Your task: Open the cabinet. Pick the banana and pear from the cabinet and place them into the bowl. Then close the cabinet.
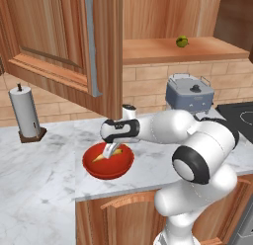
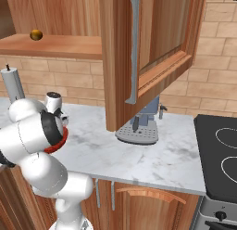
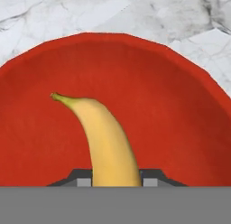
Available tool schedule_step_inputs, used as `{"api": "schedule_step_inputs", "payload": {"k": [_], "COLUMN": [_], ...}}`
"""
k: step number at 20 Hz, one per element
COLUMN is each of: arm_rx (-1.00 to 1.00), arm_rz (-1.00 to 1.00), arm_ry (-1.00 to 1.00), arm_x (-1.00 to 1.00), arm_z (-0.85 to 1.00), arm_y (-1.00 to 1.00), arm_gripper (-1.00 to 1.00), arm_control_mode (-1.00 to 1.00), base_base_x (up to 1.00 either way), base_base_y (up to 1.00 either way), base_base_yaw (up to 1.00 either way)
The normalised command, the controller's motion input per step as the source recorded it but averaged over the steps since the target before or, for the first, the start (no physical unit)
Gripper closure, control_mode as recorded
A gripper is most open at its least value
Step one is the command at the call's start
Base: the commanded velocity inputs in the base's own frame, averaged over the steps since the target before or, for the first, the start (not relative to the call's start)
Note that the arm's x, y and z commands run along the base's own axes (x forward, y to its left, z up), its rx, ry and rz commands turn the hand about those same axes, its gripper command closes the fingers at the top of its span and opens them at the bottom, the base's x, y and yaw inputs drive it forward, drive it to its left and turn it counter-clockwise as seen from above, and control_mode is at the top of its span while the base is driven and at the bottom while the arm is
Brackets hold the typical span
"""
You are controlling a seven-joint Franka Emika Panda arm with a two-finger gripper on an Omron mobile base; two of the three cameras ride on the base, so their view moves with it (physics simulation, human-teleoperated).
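Here I see the fingers [image 1: 109, 151] clamped on the banana [image 3: 108, 146], holding it just over the red bowl [image 1: 121, 166] on the marble bench [image 1: 44, 189]. The pear [image 1: 182, 41] sits on the shelf of the cabinet [image 1: 59, 36], whose open door hangs out above the bowl. A paper-towel roll [image 1: 24, 113] stands left, a grey coffee machine behind the arm.
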Motion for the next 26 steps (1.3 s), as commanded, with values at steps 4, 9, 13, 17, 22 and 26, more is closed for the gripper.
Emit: {"api": "schedule_step_inputs", "payload": {"k": [4, 9, 13, 17, 22, 26], "arm_rx": [0.0, 0.0, 0.0, -0.03, -0.09, -0.11], "arm_rz": [-0.01, -0.05, -0.07, -0.1, -0.11, -0.13], "arm_ry": [0.0, 0.0, 0.0, 0.0, -0.06, -0.12], "arm_x": [0.0, -0.07, -0.19, -0.3, -0.29, -0.38], "arm_z": [-0.01, 0.11, 0.3, 0.64, 0.52, 0.42], "arm_y": [0.0, 0.0, -0.05, -0.38, -0.62, -0.55], "arm_gripper": [-1.0, -1.0, -1.0, -1.0, -1.0, -1.0], "arm_control_mode": [-1.0, -1.0, -1.0, -1.0, -1.0, -1.0], "base_base_x": [0.0, 0.0, 0.0, 0.0, 0.0, 0.0], "base_base_y": [0.0, 0.0, 0.0, 0.0, 0.0, 0.0], "base_base_yaw": [0.0, 0.0, 0.0, 0.0, 0.0, 0.0]}}
